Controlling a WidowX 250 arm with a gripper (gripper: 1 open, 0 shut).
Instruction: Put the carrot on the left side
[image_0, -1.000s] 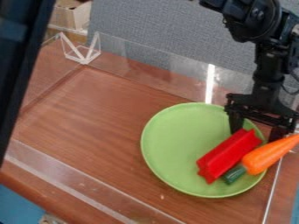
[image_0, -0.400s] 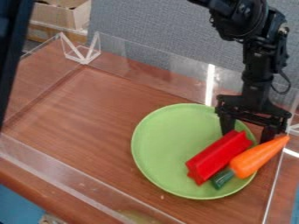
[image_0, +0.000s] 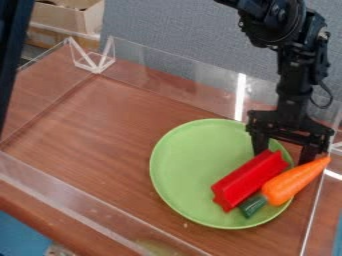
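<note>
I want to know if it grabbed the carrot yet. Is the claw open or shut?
Open: the end effector fingers stand spread above the carrot, holding nothing.

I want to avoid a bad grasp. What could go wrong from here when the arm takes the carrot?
1. The open black gripper stands over the upper ends of the red rectangular block and the small orange toy carrot, which lie touching; it may close on the block instead.
2. The carrot lies on the right rim of the round green plate; a push could roll it off.

a lab-like test bench: wooden table (image_0: 94, 110) fenced by clear acrylic walls (image_0: 174, 70), cardboard boxes (image_0: 60, 18) behind.
</note>
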